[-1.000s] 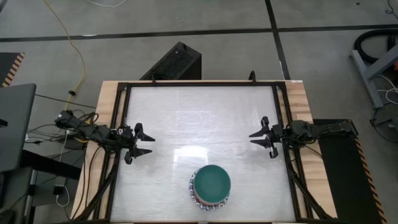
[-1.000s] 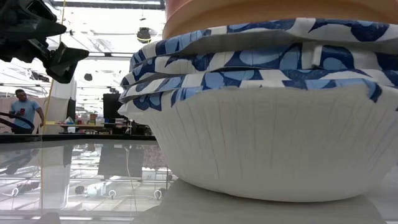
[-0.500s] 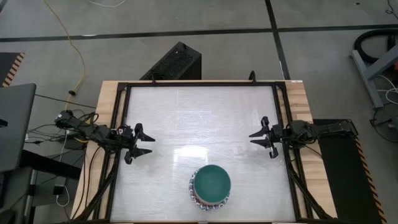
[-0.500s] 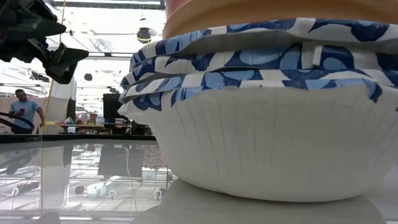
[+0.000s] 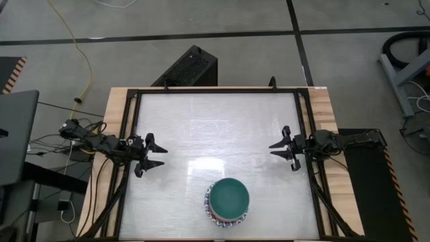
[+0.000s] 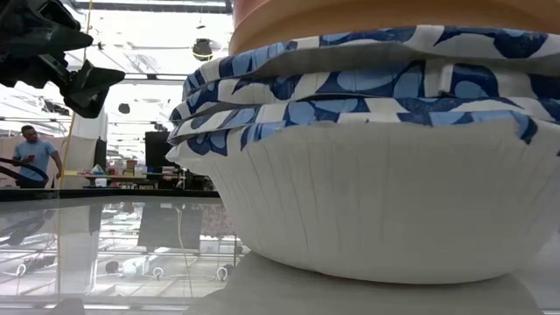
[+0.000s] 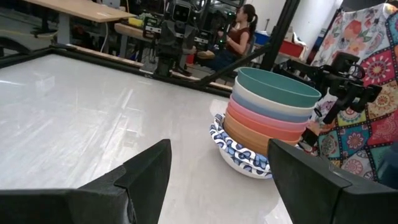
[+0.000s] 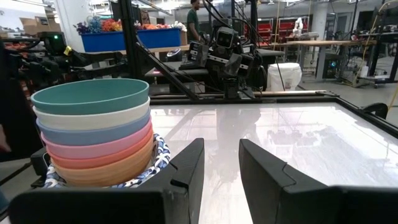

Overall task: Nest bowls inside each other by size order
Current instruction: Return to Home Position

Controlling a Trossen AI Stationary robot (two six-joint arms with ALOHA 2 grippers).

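The bowls stand as one nested stack near the table's front edge, resting by the base of the bottom white bowl with a blue patterned rim. Above it come orange, pink, blue, cream and a teal bowl on top; the stack also shows in the left wrist view. My left gripper is open and empty at the table's left side. My right gripper is open and empty at the right side. Both are well away from the stack.
A black frame runs around the white tabletop. A person sits beyond the table in the left wrist view, and another stands in the room behind. Bare tabletop lies between the grippers and behind the stack.
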